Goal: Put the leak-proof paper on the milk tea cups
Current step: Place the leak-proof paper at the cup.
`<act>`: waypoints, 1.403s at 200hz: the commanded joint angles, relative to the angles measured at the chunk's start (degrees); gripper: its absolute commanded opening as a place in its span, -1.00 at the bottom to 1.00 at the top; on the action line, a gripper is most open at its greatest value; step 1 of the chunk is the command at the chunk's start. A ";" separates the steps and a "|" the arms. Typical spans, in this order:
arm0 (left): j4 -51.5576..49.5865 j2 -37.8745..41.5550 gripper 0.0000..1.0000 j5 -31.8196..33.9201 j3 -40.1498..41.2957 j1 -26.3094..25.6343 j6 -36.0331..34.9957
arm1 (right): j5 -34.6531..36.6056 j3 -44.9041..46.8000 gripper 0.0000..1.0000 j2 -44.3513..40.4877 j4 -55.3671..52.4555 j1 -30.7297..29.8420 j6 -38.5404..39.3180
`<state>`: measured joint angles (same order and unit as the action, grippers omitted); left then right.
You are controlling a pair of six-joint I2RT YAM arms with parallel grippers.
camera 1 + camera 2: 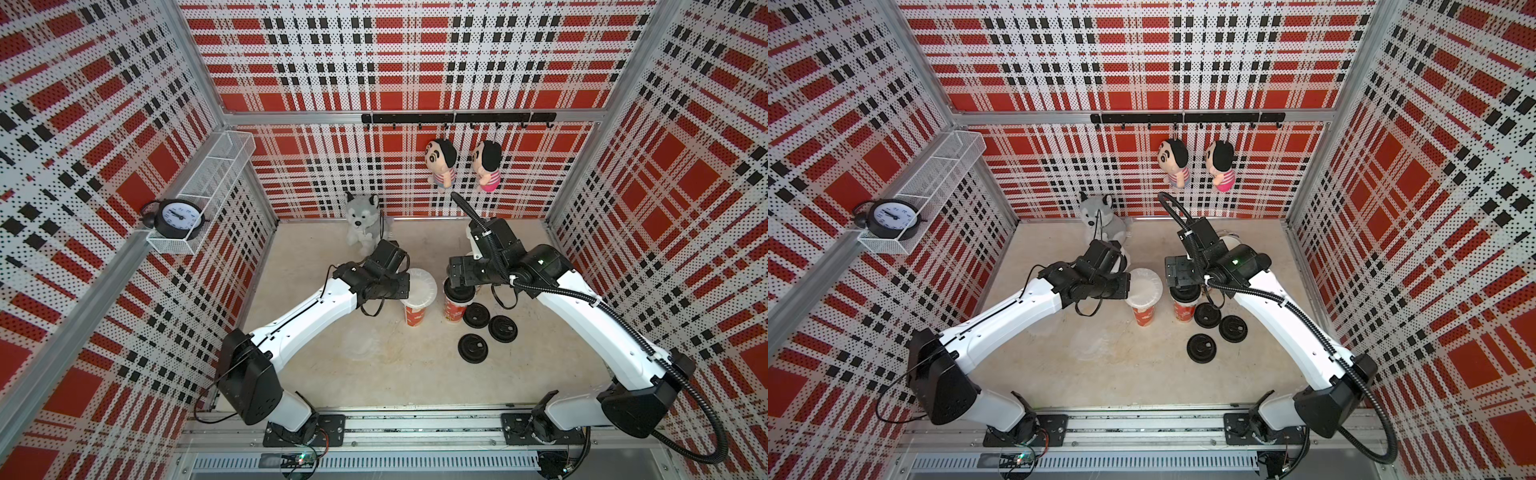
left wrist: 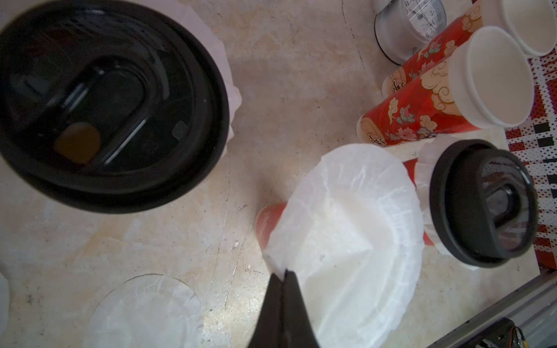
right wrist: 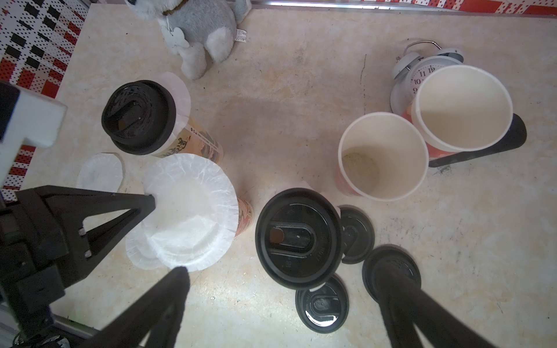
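The left pincer (image 2: 284, 272) pinches the edge of a paper sheet (image 2: 346, 235) over a red cup (image 2: 266, 223), the right pincer (image 3: 284, 268) gaping wide above the lidded cup (image 3: 298, 238) beside it.

Crinkly translucent paper sheet (image 3: 193, 211), glossy black plastic lid (image 3: 298, 238), matt paper cups (image 3: 382, 135), fluffy plush dog (image 3: 199, 18)

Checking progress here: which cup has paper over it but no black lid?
The red cup by the left hand, which pinches its paper sheet. Two others wear lids; two stand open, bare.
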<state>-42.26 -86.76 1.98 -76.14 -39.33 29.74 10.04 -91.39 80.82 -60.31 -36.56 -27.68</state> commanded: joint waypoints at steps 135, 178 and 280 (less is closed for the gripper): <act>-1.59 -1.94 -0.45 1.73 -2.11 -0.29 -0.73 | -0.13 -0.01 1.00 0.31 0.84 0.38 0.72; -1.90 -1.39 -0.30 2.35 -3.06 -0.13 -0.68 | -0.02 0.81 1.00 -0.04 1.07 0.74 0.32; -1.92 2.92 -0.05 3.00 -6.06 2.51 -1.98 | -6.88 29.56 1.00 -11.03 5.88 27.19 -2.21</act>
<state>-45.19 -87.53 4.67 -82.15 -38.39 28.91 6.70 -68.71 72.16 -56.60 -14.90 -29.67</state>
